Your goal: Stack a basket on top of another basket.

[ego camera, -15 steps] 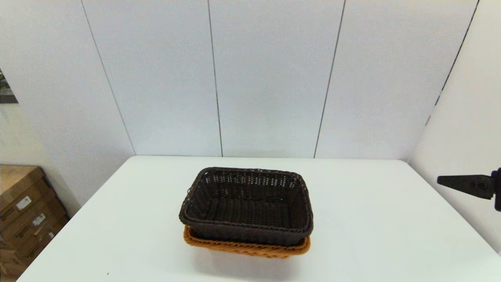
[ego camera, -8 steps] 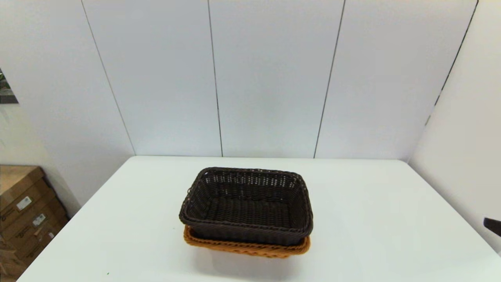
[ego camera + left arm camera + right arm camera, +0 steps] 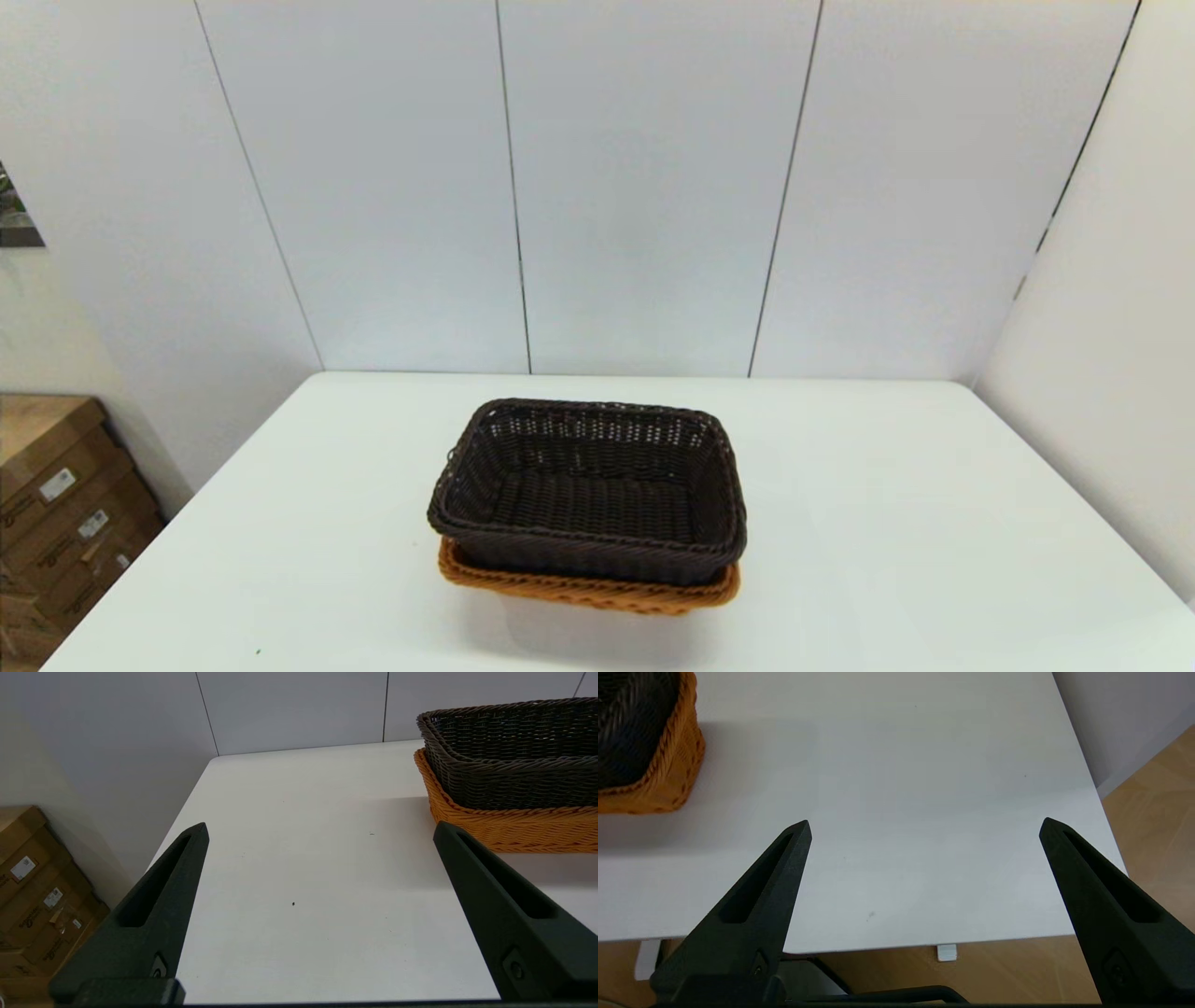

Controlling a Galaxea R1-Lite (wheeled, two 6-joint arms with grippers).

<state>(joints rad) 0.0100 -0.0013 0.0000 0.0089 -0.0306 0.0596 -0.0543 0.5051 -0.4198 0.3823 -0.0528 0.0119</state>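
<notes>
My right gripper (image 3: 924,826) has pulled out of the head camera's picture: a second ago its black tip showed at the right edge, half a second ago only a sliver low on that edge, and now nothing. Its fingers (image 3: 756,896) are spread wide and hold nothing, hanging over the near right corner of the table (image 3: 887,523). The left gripper (image 3: 320,828) is likewise wide apart and empty, parked over the table's left side.

In the left wrist picture the baskets sit at the upper right; in the right wrist picture they sit at the upper left corner. So the stack lies between my two arms, neither touching it, the left looking slightly nearer.

The dark basket (image 3: 588,495) sits nested in the orange basket (image 3: 588,590) at the centre of the head picture, long axis running left to right, level. I judge the stacking done, with no further move needed.
</notes>
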